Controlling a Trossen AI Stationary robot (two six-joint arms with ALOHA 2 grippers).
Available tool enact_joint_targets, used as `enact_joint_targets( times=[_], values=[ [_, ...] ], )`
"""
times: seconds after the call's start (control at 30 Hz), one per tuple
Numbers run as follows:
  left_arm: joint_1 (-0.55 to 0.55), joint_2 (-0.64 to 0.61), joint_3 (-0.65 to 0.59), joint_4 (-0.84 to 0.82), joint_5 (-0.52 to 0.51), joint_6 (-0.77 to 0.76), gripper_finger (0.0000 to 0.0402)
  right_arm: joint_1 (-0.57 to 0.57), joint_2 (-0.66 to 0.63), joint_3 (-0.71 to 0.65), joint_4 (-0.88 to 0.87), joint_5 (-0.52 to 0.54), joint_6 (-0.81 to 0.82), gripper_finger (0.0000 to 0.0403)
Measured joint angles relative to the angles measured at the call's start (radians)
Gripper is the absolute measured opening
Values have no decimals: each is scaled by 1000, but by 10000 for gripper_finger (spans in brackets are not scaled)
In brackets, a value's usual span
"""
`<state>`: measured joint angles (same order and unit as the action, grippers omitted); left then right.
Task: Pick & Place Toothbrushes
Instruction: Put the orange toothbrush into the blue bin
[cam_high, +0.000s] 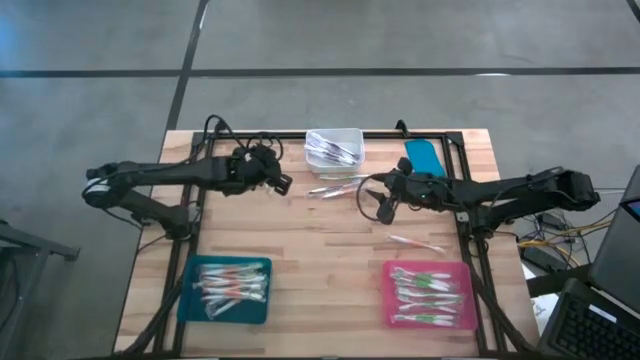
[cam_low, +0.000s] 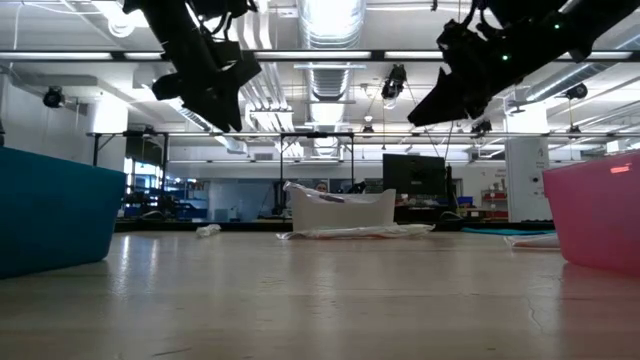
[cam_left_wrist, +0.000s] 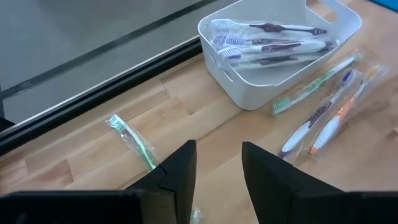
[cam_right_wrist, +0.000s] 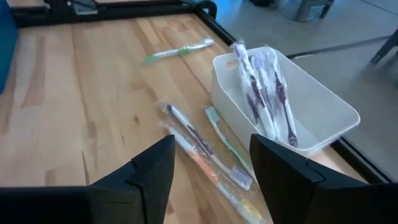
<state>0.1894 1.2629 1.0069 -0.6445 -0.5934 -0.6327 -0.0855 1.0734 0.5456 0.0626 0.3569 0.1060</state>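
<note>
**Over the bench: both end effectors hang apart above loose toothbrushes**

From above, the bench (cam_high: 300, 250) carries a white bin (cam_high: 334, 148) at its far edge with purple toothbrushes inside, a teal tray (cam_high: 226, 291) and a pink tray (cam_high: 430, 295) near the front, both already holding brushes. A small cluster of wrapped toothbrushes (cam_high: 335, 187) lies just beside the bin, and a single one (cam_high: 415, 243) rests above the pink tray. The left end effector (cam_high: 280, 180) hovers left of the bin; the right end effector (cam_high: 383, 203) hangs right of the cluster.

At table height, both arms hang clear of the wood, holding nothing.

Past the left wrist, the fingers (cam_left_wrist: 180, 171) stand parted and empty, with a green brush (cam_left_wrist: 134, 140) on the wood just ahead.

Past the right wrist, the fingers (cam_right_wrist: 155, 168) stand half open over the wrapped brushes (cam_right_wrist: 205, 152), nothing between them.

These brushes look light and stiff, yet their clear wrappers are probably slick and crinkly. A pinch across the middle of the handle seems safest, since an end grip would likely let the brush swing or slide.
</note>
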Motion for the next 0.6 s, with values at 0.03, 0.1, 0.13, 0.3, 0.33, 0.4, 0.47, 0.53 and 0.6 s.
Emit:
enact_joint_targets(
  times=[0.03, 0.1, 0.13, 0.3, 0.33, 0.4, 0.47, 0.53, 0.6],
  values=[
    [0, 0, 0, 0, 0, 0, 133, 0, 21, 11, 1, -3, -5, 199],
    [0, 0, 0, 1, 0, 0, 134, -3, 65, 34, 0, -42, -22, 193],
    [0, 0, 0, 1, 0, 0, 135, -4, 89, 46, -1, -68, -33, 191],
    [0, 0, 0, 1, -1, 4, 134, -11, 208, 117, -8, -105, -93, 177],
    [0, 0, 0, 1, 0, 4, 134, -15, 231, 133, -19, -105, -107, 174],
    [0, 0, 0, 1, -1, 4, 133, -21, 275, 166, -55, -107, -122, 170],
    [0, 0, 0, 0, -1, 4, 134, -33, 314, 199, -97, -125, -125, 168],
    [0, 0, 0, 1, 1, 4, 135, -52, 354, 227, -130, -162, -134, 167],
    [-1, 0, 0, 8, 3, 4, 135, -72, 392, 246, -155, -196, -151, 168]
  ],
)
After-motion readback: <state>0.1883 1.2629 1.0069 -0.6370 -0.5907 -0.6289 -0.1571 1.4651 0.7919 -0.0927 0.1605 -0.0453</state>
